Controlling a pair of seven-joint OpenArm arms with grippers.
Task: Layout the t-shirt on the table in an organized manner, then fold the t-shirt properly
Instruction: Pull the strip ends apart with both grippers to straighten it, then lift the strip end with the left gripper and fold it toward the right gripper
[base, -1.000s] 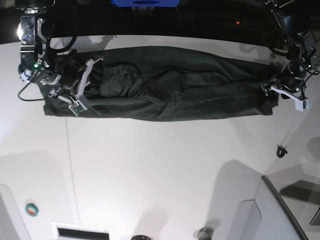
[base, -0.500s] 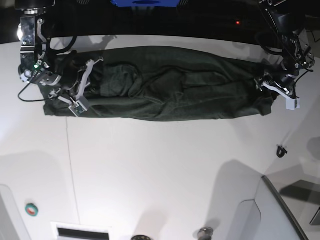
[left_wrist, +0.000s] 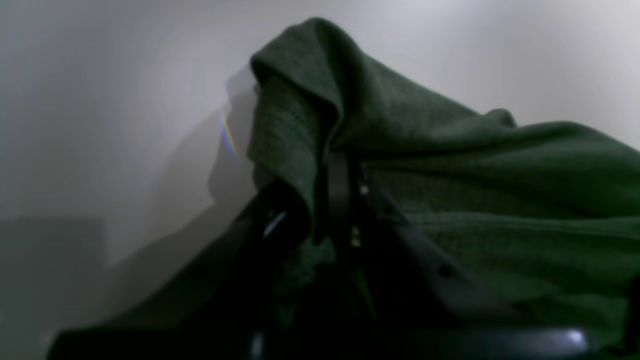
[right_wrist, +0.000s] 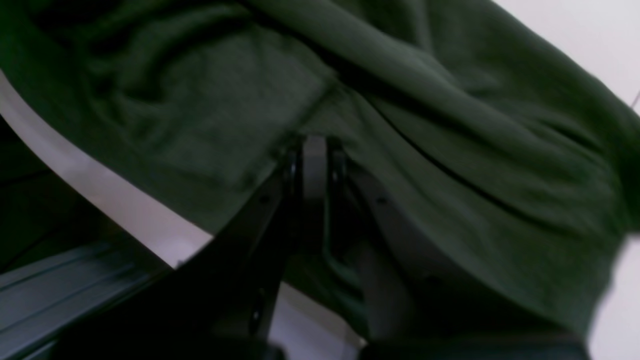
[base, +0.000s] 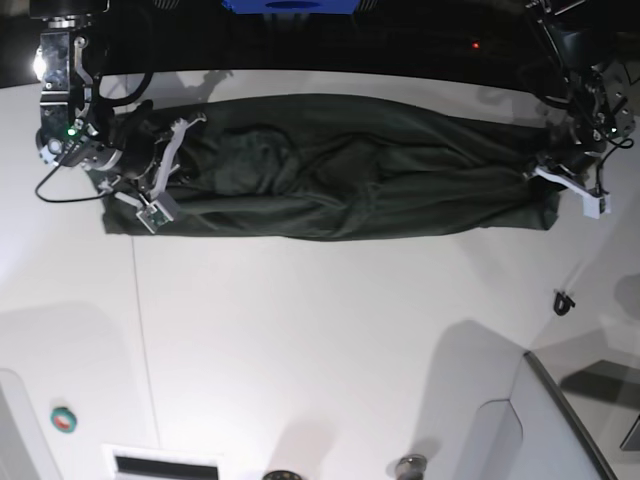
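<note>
The t-shirt (base: 340, 190) was stretched along the table (base: 320, 330), one end clamped by the left gripper (base: 545, 172).

Both end effectors (left_wrist: 340, 200) (right_wrist: 314, 165) closed.

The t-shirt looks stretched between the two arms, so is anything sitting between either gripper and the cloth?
Nothing visible. The left gripper is shut on a fold at one end of the t-shirt, and the right gripper is shut, empty, over the other end. The shirt lies stretched across the table, with nothing on top.
</note>
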